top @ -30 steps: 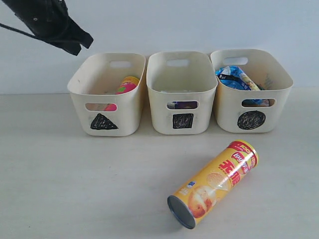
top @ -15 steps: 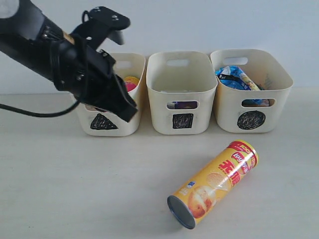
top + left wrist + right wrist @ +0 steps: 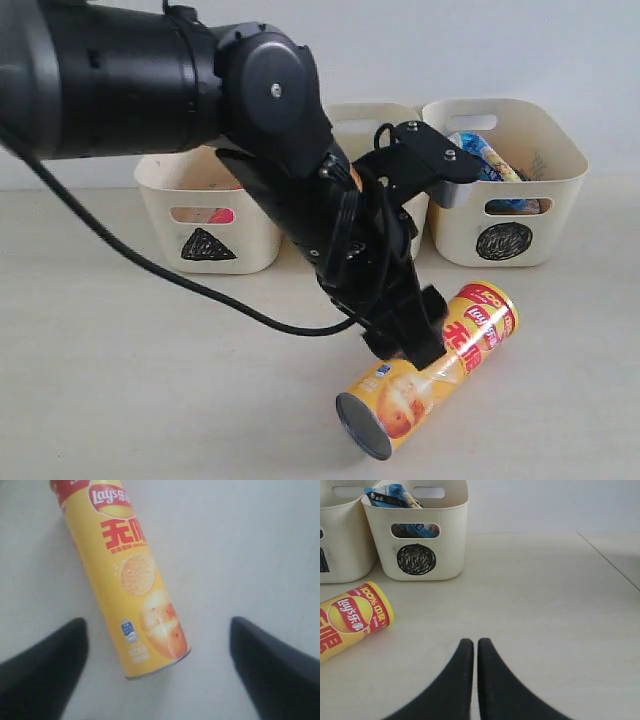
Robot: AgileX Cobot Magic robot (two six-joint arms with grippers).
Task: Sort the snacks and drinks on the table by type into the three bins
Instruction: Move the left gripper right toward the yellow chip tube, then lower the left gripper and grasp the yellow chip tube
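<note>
Pale beige tabletop (image 3: 120,380) holds three cream plastic bins (image 3: 520,112) in a row; before them a yellow cylindrical chip tube (image 3: 475,325) lies on its side beneath the left gripper (image 3: 156,625), jaws spread (right gripper (image 3: 471,642), jaws pressed together, empty).

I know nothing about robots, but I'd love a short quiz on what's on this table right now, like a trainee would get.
1. True or false: the tall yellow chip tube stands upright on the pale beige table.
2. Which shape is drawn on the cream plastic bin that holds the blue-white packets?
3. The left claw over the tube is: A) open, a finger on either side; B) shut on it; C) inside a bin.
Key: 1 false, it lies on its side. 2 a black circle. 3 A.
</note>
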